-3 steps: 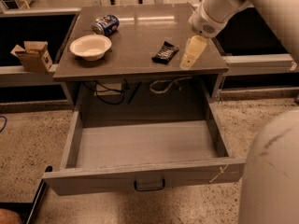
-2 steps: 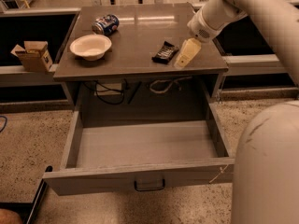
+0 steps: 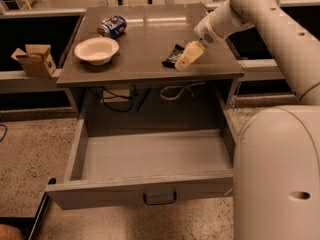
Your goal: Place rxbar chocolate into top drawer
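1 rxbar chocolate [image 3: 171, 56] beside end effector [image 3: 183, 59], on tabletop [image 3: 150, 39]

The tabletop [image 3: 145, 39] is smooth grey with a soft sheen, and pale streaks of light show near its far edge. Over its right front part hangs the gripper [image 3: 186, 58], cream-coloured and plastic-looking, on an arm [image 3: 280, 29] with a smooth matt white shell. Just beside it lies the rxbar chocolate [image 3: 171, 54] in a dark, faintly glossy wrapper. The soda can [image 3: 112, 26] is shiny metal. The bowl [image 3: 96, 50] looks matt white (paper or foam, I can't say which). The top drawer [image 3: 150, 156] is flat matt grey inside, with a dark metal handle [image 3: 160, 199]. The box [image 3: 35, 60] is plain brown cardboard, and the floor [image 3: 30, 149] is speckled and gritty-looking.
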`<state>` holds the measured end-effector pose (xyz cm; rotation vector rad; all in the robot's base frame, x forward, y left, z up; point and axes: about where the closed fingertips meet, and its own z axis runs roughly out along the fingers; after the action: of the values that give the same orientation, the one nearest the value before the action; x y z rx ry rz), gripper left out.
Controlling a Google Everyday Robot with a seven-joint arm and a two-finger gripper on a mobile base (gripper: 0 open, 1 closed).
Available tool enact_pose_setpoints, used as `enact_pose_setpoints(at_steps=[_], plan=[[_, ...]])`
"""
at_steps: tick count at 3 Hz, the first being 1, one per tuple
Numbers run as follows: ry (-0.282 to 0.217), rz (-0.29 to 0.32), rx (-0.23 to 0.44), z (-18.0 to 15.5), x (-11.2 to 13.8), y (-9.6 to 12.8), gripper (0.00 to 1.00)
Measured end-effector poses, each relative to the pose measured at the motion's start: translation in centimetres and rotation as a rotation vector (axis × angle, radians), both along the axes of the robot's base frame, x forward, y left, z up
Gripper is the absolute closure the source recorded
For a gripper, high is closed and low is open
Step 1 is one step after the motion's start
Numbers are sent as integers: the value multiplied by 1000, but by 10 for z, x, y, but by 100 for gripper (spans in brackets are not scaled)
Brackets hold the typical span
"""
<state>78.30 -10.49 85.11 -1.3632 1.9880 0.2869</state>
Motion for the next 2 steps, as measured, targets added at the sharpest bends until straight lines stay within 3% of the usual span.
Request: enact_pose_setpoints(at_steps=[1,2], plan=[[34,-13,72,-18,12,10,0],[62,-6,118,-35,19,23,14]])
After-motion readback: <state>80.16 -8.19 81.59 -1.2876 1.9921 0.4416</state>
